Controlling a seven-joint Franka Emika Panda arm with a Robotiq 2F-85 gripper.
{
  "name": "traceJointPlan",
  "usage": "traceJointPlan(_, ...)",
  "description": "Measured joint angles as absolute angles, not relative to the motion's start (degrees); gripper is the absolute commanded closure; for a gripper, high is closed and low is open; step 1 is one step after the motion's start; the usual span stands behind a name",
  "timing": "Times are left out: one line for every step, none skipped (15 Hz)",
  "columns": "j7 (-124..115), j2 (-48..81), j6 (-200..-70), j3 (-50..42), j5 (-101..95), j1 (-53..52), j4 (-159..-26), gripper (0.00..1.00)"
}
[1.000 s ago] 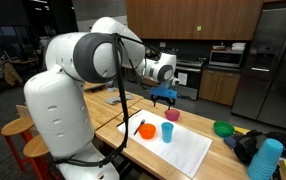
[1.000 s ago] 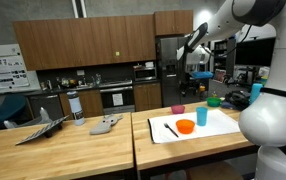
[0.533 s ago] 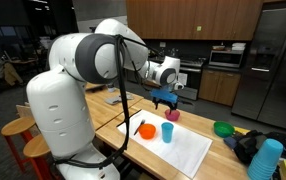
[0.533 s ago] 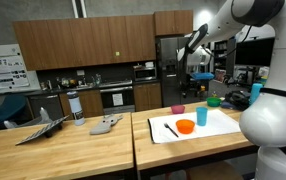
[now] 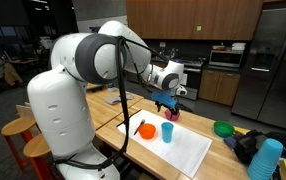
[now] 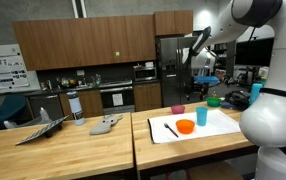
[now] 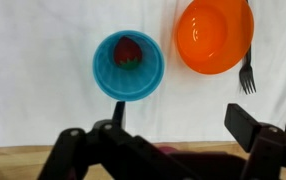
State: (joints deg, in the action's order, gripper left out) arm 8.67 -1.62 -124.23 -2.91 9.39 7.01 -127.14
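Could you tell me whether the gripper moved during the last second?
Yes: in an exterior view the gripper has drifted down and rightward, nearer the pink cup.

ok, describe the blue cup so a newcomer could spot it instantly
On the wooden table lies a white mat; the blue cup stands on it beside an orange bowl and a black fork. It alone there is blue, with something red inside, seen in the wrist view.

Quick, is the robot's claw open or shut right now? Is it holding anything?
Claw: open, holding nothing.
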Motion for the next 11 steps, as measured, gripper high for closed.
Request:
traceJointPlan(7.74,-1.57,-124.75,-2.95,9.66,7.0,-127.38,0.0)
traceJointPlan(6.92,-1.51,-125.21,-2.97,9.87,7.0,-127.6,0.0)
traceJointPlan(6.3,-1.44,-125.76,-2.97,10.1,6.97,-127.78,0.0)
traceJointPlan(5.9,-1.38,-126.63,-2.97,10.12,6.9,-128.02,0.0)
traceJointPlan(5.35,-1.32,-127.78,-2.96,10.12,6.81,-128.35,0.0)
traceJointPlan(5.0,-1.23,-128.48,-2.96,10.12,6.74,-128.57,0.0)
traceJointPlan(4.91,-1.16,-128.79,-2.96,10.12,6.68,-128.67,0.0)
traceJointPlan(4.84,-1.13,-128.94,-2.96,10.12,6.63,-128.71,0.0)
traceJointPlan(4.79,-1.13,-129.0,-2.96,10.12,6.62,-128.71,0.0)
traceJointPlan(4.75,-1.13,-129.02,-2.96,10.12,6.62,-128.71,0.0)
traceJointPlan(4.73,-1.13,-129.03,-2.96,10.12,6.62,-128.71,0.0)
